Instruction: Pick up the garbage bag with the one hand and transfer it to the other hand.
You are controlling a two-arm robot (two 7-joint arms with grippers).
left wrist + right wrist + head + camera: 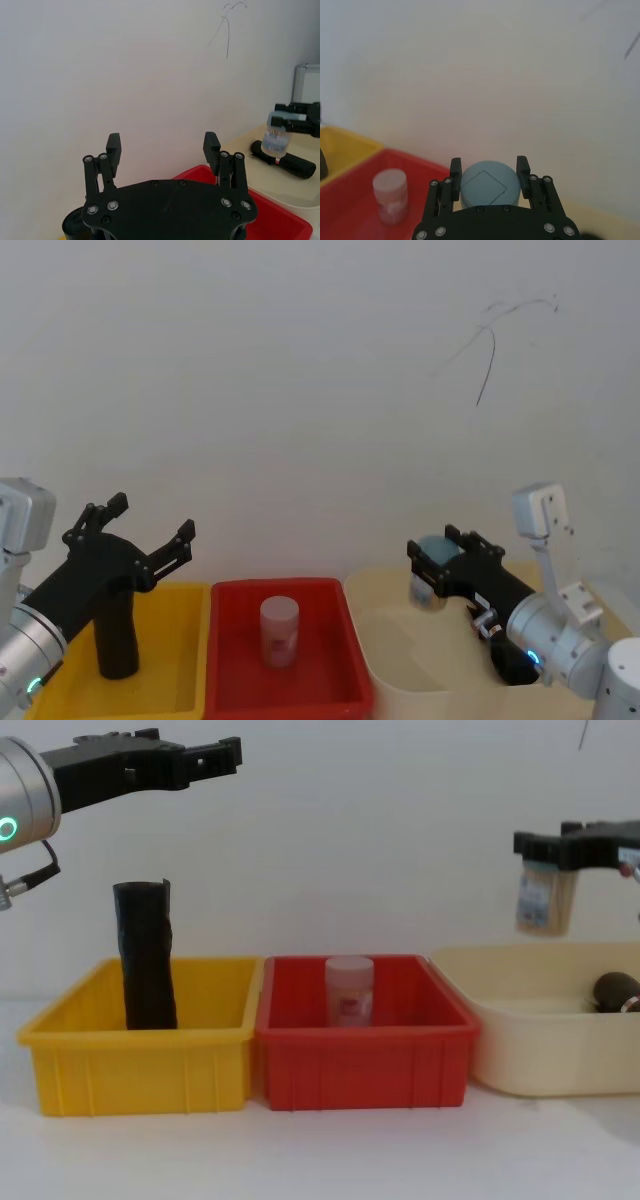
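The garbage bag (295, 164), a smooth black roll with a red-and-white band, lies on its side in the cream bin (520, 1060); its end shows in the chest view (617, 990). Above that bin my right gripper (432, 565) (488, 167) (545, 845) is shut on a clear bottle (545, 900) (487, 182) with a blue-grey cap, held clear of the bag. My left gripper (150, 518) (162, 145) (215, 755) hangs open and empty, high over the yellow bin (140, 1065).
A taller crinkled black roll (115, 635) (148, 955) stands upright in the yellow bin. The red bin (360, 1065) in the middle holds a pinkish jar (279, 630) (349, 990). A white wall rises close behind all three bins.
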